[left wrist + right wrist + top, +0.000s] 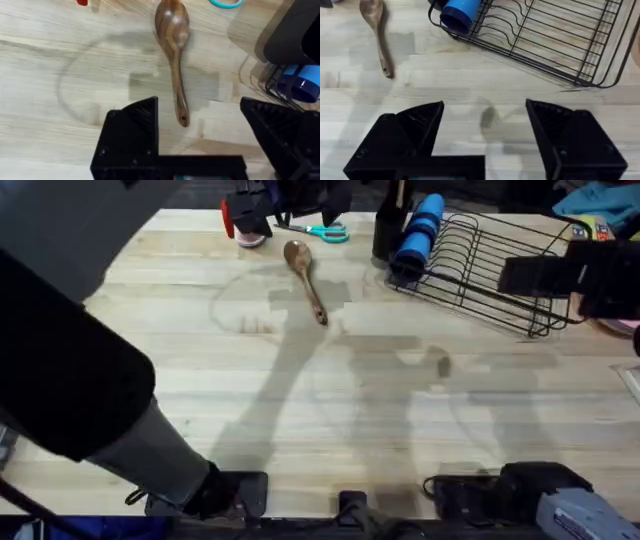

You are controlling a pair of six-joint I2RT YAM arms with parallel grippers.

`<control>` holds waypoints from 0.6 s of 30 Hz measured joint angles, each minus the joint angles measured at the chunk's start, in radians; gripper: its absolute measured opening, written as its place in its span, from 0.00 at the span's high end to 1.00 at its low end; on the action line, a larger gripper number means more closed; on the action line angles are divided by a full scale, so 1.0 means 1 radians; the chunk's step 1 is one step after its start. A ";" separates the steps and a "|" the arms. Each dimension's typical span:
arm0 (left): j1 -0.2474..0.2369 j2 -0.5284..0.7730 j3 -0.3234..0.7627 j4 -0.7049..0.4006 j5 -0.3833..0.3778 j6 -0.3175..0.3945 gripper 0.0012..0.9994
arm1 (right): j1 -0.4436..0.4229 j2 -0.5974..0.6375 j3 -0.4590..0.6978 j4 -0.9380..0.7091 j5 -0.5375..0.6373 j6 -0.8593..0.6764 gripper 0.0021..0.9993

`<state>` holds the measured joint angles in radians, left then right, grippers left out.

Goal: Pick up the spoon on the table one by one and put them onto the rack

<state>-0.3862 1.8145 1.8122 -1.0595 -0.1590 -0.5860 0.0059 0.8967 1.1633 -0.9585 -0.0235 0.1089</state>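
One brown wooden spoon [305,280] lies on the table at the back centre, bowl toward the far edge. In the left wrist view the spoon [175,60] lies just ahead of my left gripper [197,107], which hovers open above the table with the handle's end between its fingers. The black wire rack [480,270] stands at the back right, with a tall black cup [388,225] at its left end. My right gripper [485,106] is open and empty over bare wood in front of the rack [545,40]; the spoon [377,35] lies off to its side.
A blue cylinder [418,230] lies on the rack's left end. Teal-handled scissors [322,230] and a red and pink item [240,228] sit behind the spoon. My left arm [70,360] looms large and dark at the left.
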 joint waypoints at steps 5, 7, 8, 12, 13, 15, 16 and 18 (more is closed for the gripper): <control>0.000 0.002 0.000 0.001 0.002 -0.054 0.01 | 0.000 0.000 0.000 0.000 0.000 0.000 0.01; 0.000 0.007 0.000 0.003 0.002 -0.074 0.01 | 0.000 0.000 0.000 0.000 0.000 0.000 0.01; 0.000 0.013 0.000 0.006 0.002 -0.080 0.01 | 0.000 0.000 0.000 0.000 0.000 0.000 0.01; 0.000 0.052 0.000 0.010 0.002 -0.096 0.01 | 0.000 0.000 0.000 0.000 0.000 0.000 0.01; 0.000 0.065 0.000 0.010 0.002 -0.100 0.01 | 0.000 0.000 0.000 0.000 0.000 0.000 0.01; 0.000 0.088 0.000 0.011 0.002 -0.103 0.01 | 0.000 0.000 0.000 0.000 0.000 0.000 0.01; 0.000 0.099 0.000 0.011 0.002 -0.103 0.01 | 0.000 0.000 0.000 0.000 0.000 0.000 0.01; 0.000 0.119 0.000 0.012 0.000 -0.103 0.01 | 0.000 0.000 0.000 0.000 0.000 0.000 0.01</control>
<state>-0.3862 1.9339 1.8122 -1.0477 -0.1587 -0.6895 0.0059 0.8967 1.1633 -0.9585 -0.0235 0.1089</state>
